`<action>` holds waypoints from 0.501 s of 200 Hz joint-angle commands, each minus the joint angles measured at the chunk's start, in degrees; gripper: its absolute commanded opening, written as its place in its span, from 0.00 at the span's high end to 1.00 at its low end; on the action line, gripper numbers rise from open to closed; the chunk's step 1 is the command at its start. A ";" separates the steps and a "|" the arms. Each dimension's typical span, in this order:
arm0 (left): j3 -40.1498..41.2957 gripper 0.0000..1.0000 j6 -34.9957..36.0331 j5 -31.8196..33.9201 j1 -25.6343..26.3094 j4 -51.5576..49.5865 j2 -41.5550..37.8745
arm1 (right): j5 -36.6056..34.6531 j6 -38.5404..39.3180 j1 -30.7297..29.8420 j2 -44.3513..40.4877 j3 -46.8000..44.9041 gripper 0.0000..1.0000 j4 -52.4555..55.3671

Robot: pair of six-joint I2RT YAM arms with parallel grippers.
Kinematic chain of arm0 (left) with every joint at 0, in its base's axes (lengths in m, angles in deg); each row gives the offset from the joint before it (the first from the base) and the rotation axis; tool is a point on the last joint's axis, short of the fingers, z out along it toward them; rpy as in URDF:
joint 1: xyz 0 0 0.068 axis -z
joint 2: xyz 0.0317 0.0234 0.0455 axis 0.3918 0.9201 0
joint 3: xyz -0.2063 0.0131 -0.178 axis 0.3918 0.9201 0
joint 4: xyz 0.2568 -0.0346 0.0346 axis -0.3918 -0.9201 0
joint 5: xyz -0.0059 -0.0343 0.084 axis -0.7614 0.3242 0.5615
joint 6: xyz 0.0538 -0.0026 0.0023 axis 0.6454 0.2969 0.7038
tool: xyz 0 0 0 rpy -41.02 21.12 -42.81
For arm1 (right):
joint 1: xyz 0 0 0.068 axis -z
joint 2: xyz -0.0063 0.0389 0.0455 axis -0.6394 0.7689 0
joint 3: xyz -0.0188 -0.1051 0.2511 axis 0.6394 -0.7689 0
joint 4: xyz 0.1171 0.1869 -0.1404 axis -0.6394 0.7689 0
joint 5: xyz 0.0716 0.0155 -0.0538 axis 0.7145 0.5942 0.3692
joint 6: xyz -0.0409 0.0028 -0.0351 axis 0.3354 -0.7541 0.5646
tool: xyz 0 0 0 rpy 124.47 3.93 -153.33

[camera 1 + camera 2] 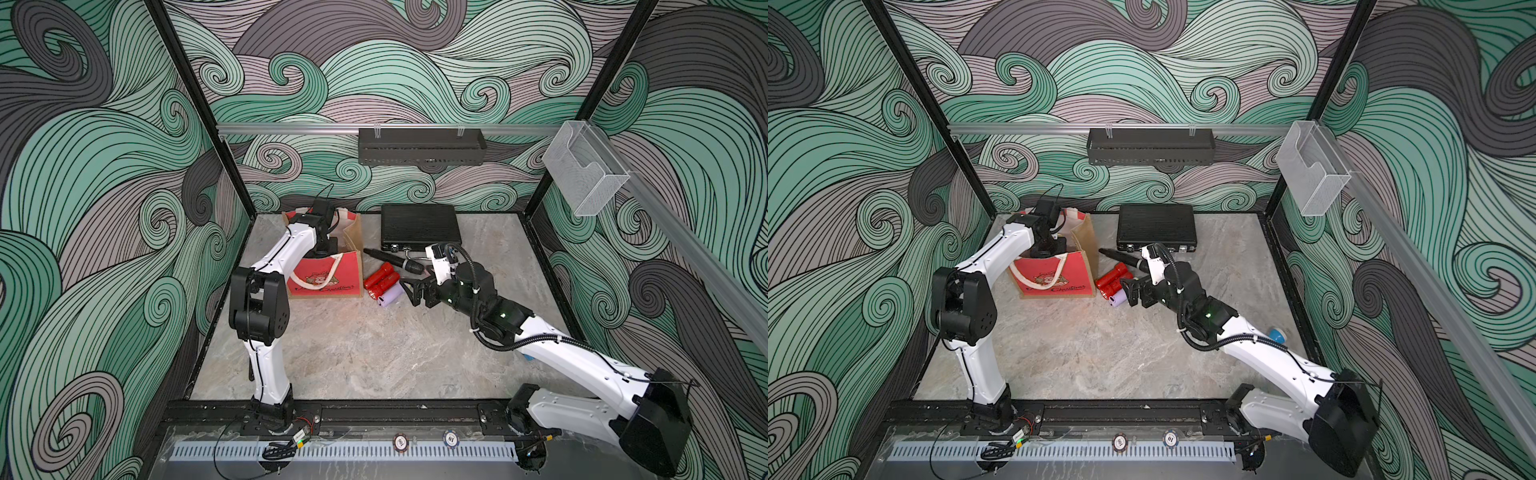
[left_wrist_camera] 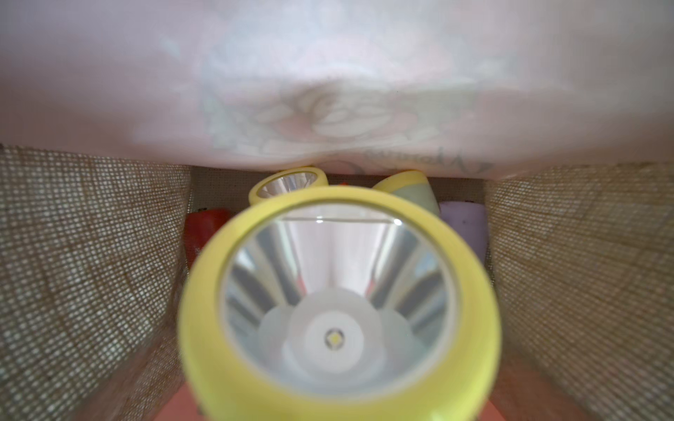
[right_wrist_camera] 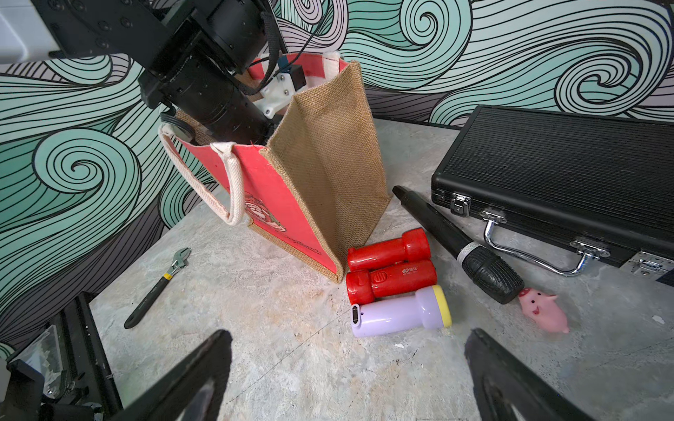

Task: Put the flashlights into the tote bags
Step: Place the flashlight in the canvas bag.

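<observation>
Flashlights lie both on the desk and inside the tote bag. Three rest side by side and touching, just right of the bag's near right corner. Two are red flashlights, and a lilac flashlight with a yellow head lies nearest.

The bag stands upright at the far left of the desk. The left wrist view shows red, lilac and pale green bodies and a yellow head at its bottom.

The left tool reaches down into the bag, clamped on a yellow-headed flashlight. That lens fills the wrist view and hides the fingers.

The right tool hovers just right of the lilac flashlight, fingers wide apart and holding nothing.

A black stick lies just beyond the red pair. A pink pig sits by its thick end, and a black case lies farther back.
</observation>
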 commanded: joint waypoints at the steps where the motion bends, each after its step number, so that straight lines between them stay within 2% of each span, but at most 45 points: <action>1: -1.48 0.66 -0.87 0.87 -0.56 -0.63 -0.69 | -1.42 -0.27 0.51 0.01 1.83 0.01 0.98; 29: -1.42 0.48 -0.84 0.94 -0.62 -0.25 -2.21 | -2.05 -0.07 0.60 -0.52 2.52 0.01 2.39; 65: -1.50 0.37 -0.94 0.90 -0.65 0.04 -4.36 | -4.08 -0.06 0.94 -1.27 4.04 0.01 6.47; 78: -1.77 0.35 -0.94 1.10 -0.65 0.12 -5.45 | -5.39 -0.58 1.04 -1.81 4.95 0.01 9.26; 100: -1.86 0.27 -0.37 0.84 -0.65 0.87 -7.92 | -8.26 -1.87 1.30 -3.36 6.35 0.01 15.31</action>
